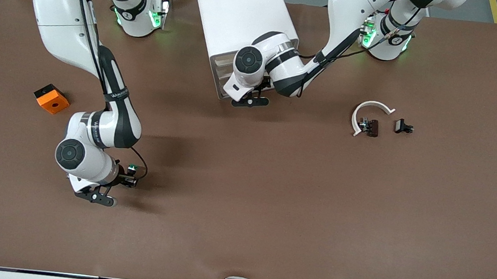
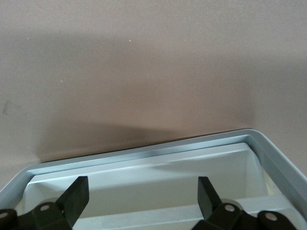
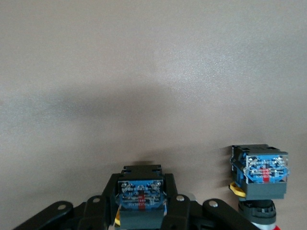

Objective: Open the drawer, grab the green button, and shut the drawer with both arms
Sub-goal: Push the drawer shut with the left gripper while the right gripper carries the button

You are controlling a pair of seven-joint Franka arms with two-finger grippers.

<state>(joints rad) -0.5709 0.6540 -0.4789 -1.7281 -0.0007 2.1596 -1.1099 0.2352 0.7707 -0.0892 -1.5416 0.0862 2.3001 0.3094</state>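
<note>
Since the small push button with a round green cap and bluish-grey base (image 1: 133,167) sits pinched in the right gripper (image 1: 128,177), low over the brown table at the right arm's end and well apart from the tall white box cabinet (image 1: 238,13), the taking looks done and no closing seems left; the right wrist view shows its jaws narrow, clamped on the button's black body, the screw-studded base (image 3: 141,191) facing the camera; a second button of like build (image 3: 261,173), with yellow trim, stands just beside it; the white plastic drawer (image 2: 158,155) looks shut in the cabinet, smooth and matt, with a rounded grey-white rim and a paler front, bare where it shows; the left gripper (image 2: 142,191) is at it, jaws wide and holding nothing, its black wedge-shaped fingertips (image 2: 76,191) at the closed front; farther toward the left arm's end lie a thin white curved plastic arc (image 1: 374,107) and two small dark parts (image 1: 403,126); an orange block (image 1: 52,99) rests toward the right arm's end on the leathery brown table cover (image 1: 269,206).
</note>
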